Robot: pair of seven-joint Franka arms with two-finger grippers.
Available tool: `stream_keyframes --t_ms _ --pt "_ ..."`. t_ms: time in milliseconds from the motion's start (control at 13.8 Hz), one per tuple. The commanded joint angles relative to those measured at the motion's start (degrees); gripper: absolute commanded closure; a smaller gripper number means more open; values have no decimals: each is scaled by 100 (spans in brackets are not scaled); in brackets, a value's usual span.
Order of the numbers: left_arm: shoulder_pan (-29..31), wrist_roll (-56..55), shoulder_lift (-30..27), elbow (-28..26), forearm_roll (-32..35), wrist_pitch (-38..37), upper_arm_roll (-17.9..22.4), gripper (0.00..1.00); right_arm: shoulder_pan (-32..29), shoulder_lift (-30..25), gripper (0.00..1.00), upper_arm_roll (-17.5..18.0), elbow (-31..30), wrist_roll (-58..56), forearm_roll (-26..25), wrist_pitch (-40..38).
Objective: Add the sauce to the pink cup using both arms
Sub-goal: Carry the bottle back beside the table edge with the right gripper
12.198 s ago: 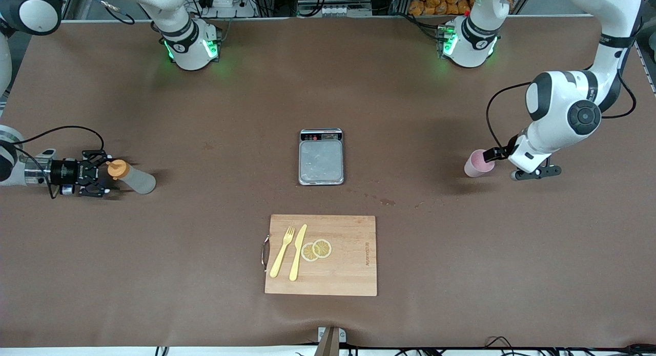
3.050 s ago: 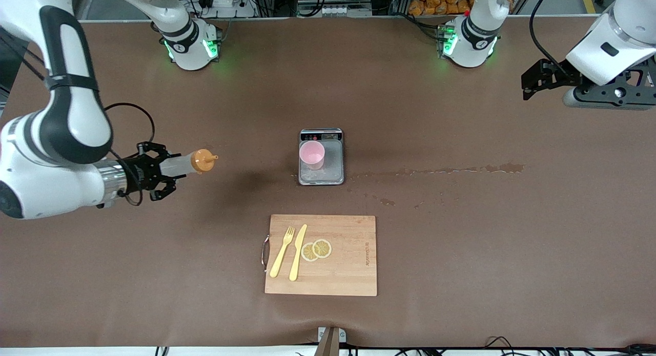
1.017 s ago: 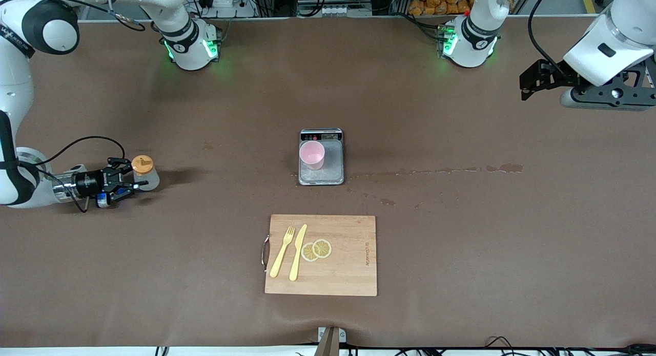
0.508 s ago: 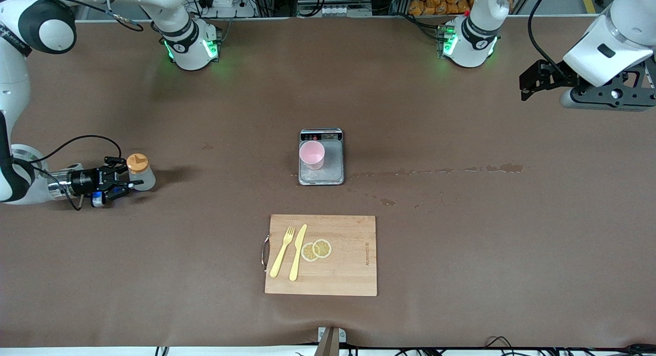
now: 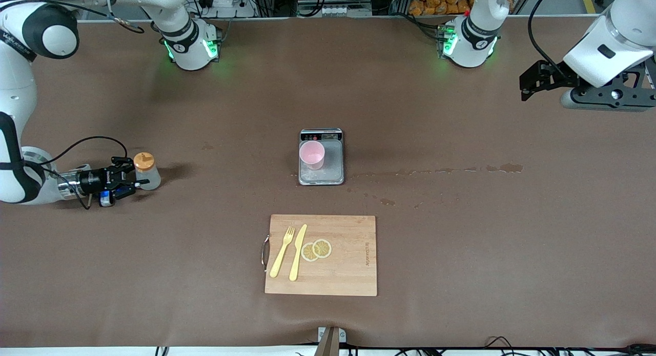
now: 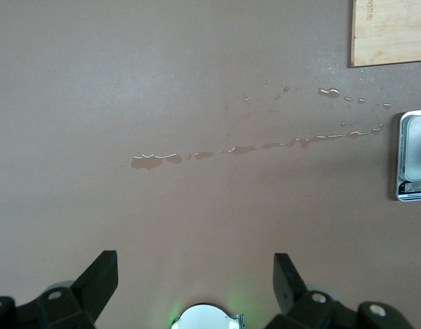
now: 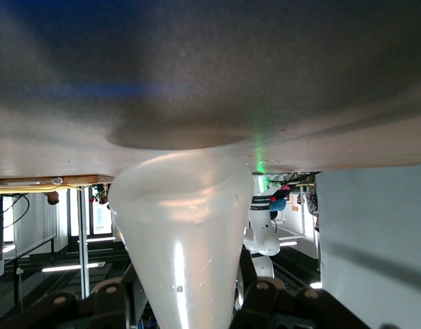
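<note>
A: Start at the right arm's end of the table. What do you have there?

B: You have the right gripper (image 5: 122,182) low at the table, its fingers closed around the sauce, a small translucent whitish squeeze bottle with an orange nozzle cap (image 5: 145,170). The bottle is tilted, cap toward the scale, with its base on or just above the brown tabletop (image 5: 461,253); you cannot tell which from here. In the right wrist view the bottle body (image 7: 176,240) fills the space between the fingers.

A: Middle of the table?

B: The small pale pink plastic tumbler (image 5: 311,155) stands upright on the flat silver kitchen scale (image 5: 321,159), well apart from the bottle. Nearer the front camera lies the rectangular wooden cutting board (image 5: 348,256) with 1 yellow plastic fork (image 5: 282,251), 1 yellow plastic knife (image 5: 298,252) and 2 lemon slices (image 5: 316,250).

A: And the left arm's end?

B: A thin trail of spilled liquid (image 5: 461,169) runs from beside the scale toward that end. The left gripper (image 5: 530,82) waits in the air over that end of the table, fingers spread wide and empty, as the left wrist view (image 6: 197,288) shows.

A: Risks?

B: If you release the bottle while it is not fully seated, it may tip. A hard squeeze could push out sauce. The wet trail could let anything set there slide.
</note>
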Motion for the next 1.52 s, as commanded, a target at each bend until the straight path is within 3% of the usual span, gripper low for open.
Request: stream_keyframes --t_ms 0,726,799,944,1017,1162,1452 --pt "15 -81 27 78 -54 -24 -6 0 -91 51 39 98 123 -18 -148 -36" --pt "77 33 27 96 -81 -24 64 0 -91 69 38 81 289 -89 -358 342" --pt "68 25 36 96 -90 -24 64 0 -74 51 31 81 351 -71 -402 342" --pt "60 25 79 96 -98 -24 64 0 -30 43 5 81 544 16 -586 325" --pt "68 25 80 96 -98 -24 64 0 -3 -10 0 89 640 147 -648 316" --pt "68 25 80 96 -98 -24 64 0 32 -133 0 150 974 210 -1042 237" --pt "60 25 88 96 -98 -24 64 0 198 -229 0 151 1746 201 -1280 -280"
